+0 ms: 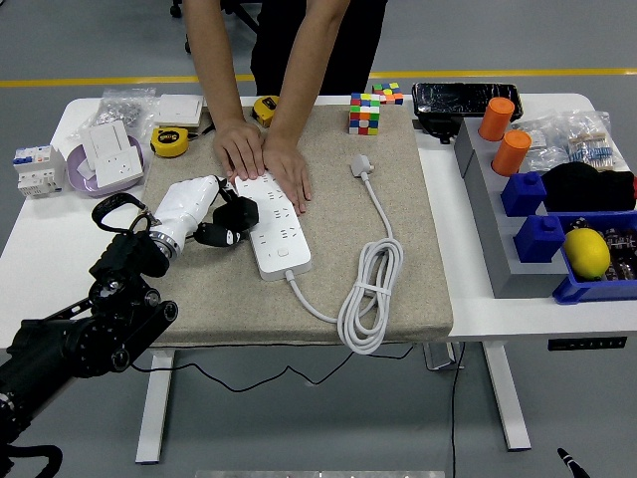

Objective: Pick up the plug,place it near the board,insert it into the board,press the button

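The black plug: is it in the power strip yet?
Not yet. The left hand holds the black plug at the power strip's left edge.

The person's 2 hands (264, 159) covered the far end of the power strip (273, 224), blocking approach there. The strip's near end lay uncovered. The coiled white cable (370, 289) occupied the mat (418, 249) on the right. Mat near the front-left edge stayed bare, giving open passage.
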You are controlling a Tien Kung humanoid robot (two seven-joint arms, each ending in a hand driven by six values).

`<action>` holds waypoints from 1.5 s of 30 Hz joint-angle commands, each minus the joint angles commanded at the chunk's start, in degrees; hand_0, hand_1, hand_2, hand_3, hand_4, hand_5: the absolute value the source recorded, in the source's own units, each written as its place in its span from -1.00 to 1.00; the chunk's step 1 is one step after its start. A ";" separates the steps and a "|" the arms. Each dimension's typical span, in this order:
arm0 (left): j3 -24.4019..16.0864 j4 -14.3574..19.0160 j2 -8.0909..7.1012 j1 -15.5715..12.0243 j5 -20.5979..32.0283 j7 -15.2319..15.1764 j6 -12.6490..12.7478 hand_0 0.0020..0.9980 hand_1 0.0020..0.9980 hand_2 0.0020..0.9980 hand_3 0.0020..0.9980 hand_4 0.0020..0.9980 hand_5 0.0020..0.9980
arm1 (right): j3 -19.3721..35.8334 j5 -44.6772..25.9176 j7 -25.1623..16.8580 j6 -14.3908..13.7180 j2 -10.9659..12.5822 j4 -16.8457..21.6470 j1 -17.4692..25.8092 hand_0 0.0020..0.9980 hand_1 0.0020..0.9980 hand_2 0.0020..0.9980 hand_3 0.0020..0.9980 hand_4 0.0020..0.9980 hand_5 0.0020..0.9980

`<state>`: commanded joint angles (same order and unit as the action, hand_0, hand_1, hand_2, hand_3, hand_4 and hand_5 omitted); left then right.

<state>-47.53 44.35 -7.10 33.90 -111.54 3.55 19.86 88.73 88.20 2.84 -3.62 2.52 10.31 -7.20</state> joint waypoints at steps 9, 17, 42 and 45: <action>0.25 0.01 -0.28 0.15 0.27 0.10 -0.65 0.44 0.56 0.28 0.00 0.37 -0.82 | 0.18 0.04 -0.08 -0.03 0.06 0.00 -0.05 0.61 0.48 0.46 0.52 1.00 1.00; 0.07 -0.12 -0.41 0.15 0.81 0.03 -1.86 0.52 0.68 0.54 0.11 0.56 -0.74 | 0.13 0.08 -0.28 -0.14 0.05 0.00 -0.03 0.61 0.48 0.46 0.52 1.00 1.00; -0.11 1.22 -1.99 0.18 0.84 1.58 -6.34 0.65 0.80 0.67 0.53 0.79 -0.57 | 0.06 0.07 -0.27 -0.17 0.02 0.00 0.26 0.62 0.48 0.46 0.51 1.00 1.00; -0.04 2.06 -2.73 0.17 1.04 2.46 -8.66 0.65 0.80 0.67 0.53 0.79 -0.57 | 0.01 -0.03 -0.29 -0.19 0.00 0.00 0.31 0.62 0.48 0.46 0.51 1.00 1.00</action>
<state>-47.56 46.42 -9.84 34.08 -110.49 6.01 11.20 88.74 88.17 2.55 -3.80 2.52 10.31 -6.89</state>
